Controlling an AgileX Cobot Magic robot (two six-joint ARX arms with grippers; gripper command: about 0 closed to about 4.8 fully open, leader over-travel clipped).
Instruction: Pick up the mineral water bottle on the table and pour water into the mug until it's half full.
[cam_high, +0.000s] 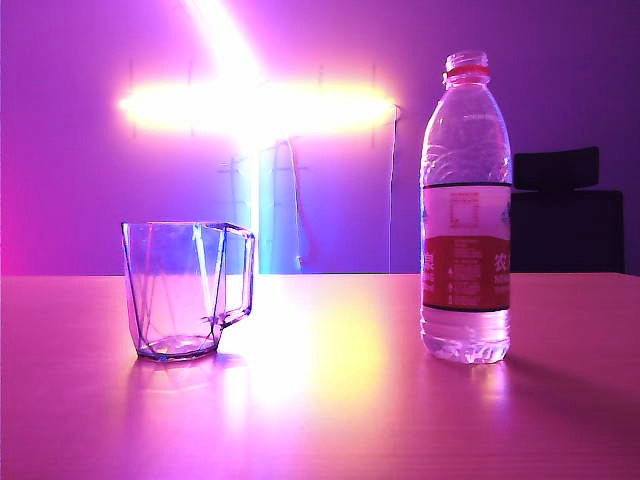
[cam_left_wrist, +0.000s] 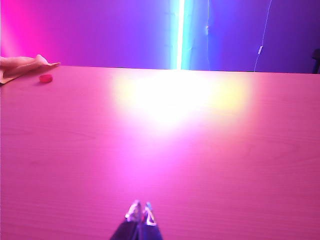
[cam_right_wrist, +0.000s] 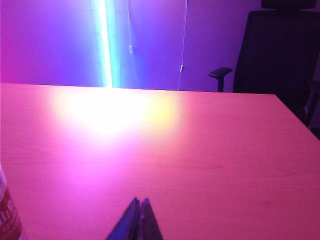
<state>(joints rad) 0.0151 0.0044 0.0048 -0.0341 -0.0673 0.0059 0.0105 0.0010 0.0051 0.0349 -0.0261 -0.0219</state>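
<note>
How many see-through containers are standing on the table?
2. The mug stands on the left of the table, the mineral water bottle on the right, well apart. Neither gripper is near them.

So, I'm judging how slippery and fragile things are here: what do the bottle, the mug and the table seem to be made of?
The mineral water bottle looks like thin clear plastic: ribbed shoulder, glossy printed label. The mug is transparent and faceted with sharp edges; glass or hard acrylic, I cannot tell which. The table looks like smooth wood-grain laminate, semi-gloss, mirroring the light. Neither shut tool, left or right, touches anything.
</note>
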